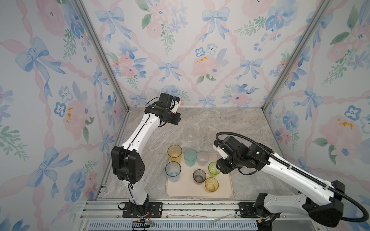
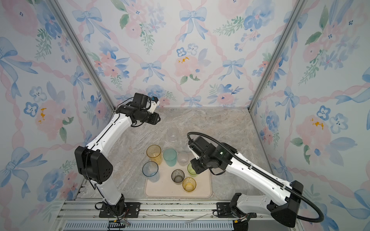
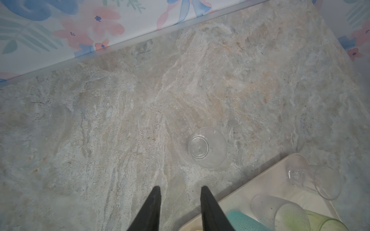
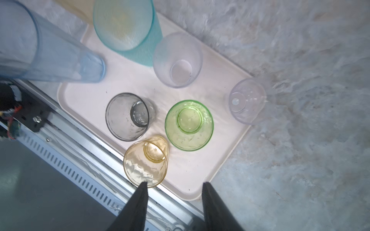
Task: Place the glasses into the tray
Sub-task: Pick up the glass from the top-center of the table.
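The pale beige tray [image 1: 186, 190] [image 4: 190, 176] lies at the table's front middle. On it stand glasses: tall amber [image 1: 174, 153], teal [image 1: 190, 157], frosted white [image 1: 202, 158], pale blue [image 1: 173, 170], lime green [image 4: 189, 125], smoky grey [image 4: 128, 117] and short amber [image 4: 145, 163]. A small clear glass [image 4: 247, 101] stands at the tray's corner. Another clear glass [image 3: 207, 147] [image 1: 189, 136] stands on the table behind the tray. My right gripper [image 4: 175, 185] hangs open and empty over the tray's right side. My left gripper [image 3: 180, 190] is open, empty, short of that clear glass.
The marbled table [image 1: 220, 124] is boxed in by flowered walls on three sides. A metal rail [image 1: 180, 208] runs along the front, just before the tray. The right arm [image 1: 250, 158] reaches over the tray's right side.
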Available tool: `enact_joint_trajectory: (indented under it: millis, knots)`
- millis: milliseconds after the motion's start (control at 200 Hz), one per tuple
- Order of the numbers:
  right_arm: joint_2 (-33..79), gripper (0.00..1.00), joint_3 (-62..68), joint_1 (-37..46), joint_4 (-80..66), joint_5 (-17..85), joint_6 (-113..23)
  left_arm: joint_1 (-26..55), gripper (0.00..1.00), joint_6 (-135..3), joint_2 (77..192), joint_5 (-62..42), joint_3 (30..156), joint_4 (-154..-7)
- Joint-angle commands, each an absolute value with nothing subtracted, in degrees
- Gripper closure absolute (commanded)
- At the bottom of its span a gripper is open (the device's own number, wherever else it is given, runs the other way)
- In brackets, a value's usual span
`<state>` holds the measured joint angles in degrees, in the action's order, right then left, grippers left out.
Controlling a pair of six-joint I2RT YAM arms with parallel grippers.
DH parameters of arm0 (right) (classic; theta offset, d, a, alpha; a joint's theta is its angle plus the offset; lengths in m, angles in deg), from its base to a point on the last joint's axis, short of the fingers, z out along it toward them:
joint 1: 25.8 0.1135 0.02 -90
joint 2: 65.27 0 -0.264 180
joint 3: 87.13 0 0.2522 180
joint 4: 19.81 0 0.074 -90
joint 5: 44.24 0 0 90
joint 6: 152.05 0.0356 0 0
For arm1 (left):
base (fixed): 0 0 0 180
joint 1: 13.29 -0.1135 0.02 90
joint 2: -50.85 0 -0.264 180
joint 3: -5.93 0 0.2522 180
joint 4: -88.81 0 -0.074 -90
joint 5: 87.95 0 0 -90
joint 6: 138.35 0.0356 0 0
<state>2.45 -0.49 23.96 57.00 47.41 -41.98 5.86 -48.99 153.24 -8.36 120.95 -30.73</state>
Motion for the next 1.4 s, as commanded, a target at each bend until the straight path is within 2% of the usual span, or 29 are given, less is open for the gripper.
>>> enact_joint_trajectory:
  millis: [0, 230, 530, 931, 1396]
  knots:
    - [0.81, 0.51, 2.73, 18.64, 60.16, 46.2, -42.54, 7.68, 0.64, -46.99, 155.56, -9.64, 121.55, -25.29]
    - [4.11, 0.5, 8.19, 10.19, 58.62, 45.41, -40.27, 8.08, 0.63, -49.5, 157.23, -10.58, 118.48, -24.7]
    - [6.8, 0.5, 8.13, 1.54, 54.01, 41.76, -41.72, 9.18, 0.63, -52.04, 162.43, -10.9, 122.48, -24.79]
    - [6.8, 0.5, 7.41, -3.98, 52.43, 38.49, -43.38, 9.43, 0.65, -52.99, 170.33, -6.25, 130.88, -24.44]
    - [7.59, 0.5, 7.93, -7.35, 52.05, 36.62, -44.97, 10.08, 0.65, -53.09, 175.47, -5.6, 133.07, -24.3]
